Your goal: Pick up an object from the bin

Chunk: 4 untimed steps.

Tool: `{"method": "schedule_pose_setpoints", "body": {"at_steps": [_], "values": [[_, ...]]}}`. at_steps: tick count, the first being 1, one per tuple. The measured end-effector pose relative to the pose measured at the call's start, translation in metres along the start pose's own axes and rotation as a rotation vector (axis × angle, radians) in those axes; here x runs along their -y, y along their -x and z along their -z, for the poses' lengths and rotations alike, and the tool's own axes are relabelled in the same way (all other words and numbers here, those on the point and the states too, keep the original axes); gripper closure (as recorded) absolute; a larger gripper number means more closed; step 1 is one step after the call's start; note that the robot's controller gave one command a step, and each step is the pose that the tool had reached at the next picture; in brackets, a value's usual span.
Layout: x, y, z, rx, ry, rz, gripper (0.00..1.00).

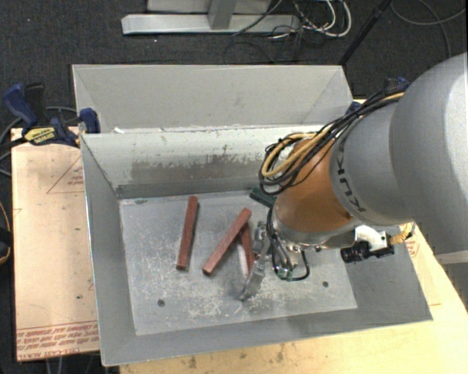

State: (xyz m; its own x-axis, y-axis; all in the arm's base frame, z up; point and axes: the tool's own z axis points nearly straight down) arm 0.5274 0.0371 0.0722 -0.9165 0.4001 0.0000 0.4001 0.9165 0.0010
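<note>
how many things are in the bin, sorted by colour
reddish-brown sticks: 2
paler reddish strip, partly hidden beside the tool: 1
dark green bit at the back, mostly under the arm, can't tell if it's loose: 1
total: 4, or 3 without the green bit

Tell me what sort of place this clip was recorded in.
Probably a robotics lab or test cell: a robot arm reaches into a grey metal bin holding reddish-brown sticks, and loose cables lie on the dark floor behind.
</note>
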Motion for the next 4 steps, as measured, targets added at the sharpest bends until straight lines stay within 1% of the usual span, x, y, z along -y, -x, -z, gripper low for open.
{"method": "schedule_pose_setpoints", "body": {"at_steps": [1,2,3,4], "values": [[-0.074,0.029,0.024,0.007,0.007,0.062,0.0],[-0.133,0.019,0.0,0.009,0.004,0.736,0.0],[-0.133,0.02,0.001,0.011,0.004,0.735,1.0],[-0.132,0.018,-0.001,0.004,0.002,0.735,0.0]]}}
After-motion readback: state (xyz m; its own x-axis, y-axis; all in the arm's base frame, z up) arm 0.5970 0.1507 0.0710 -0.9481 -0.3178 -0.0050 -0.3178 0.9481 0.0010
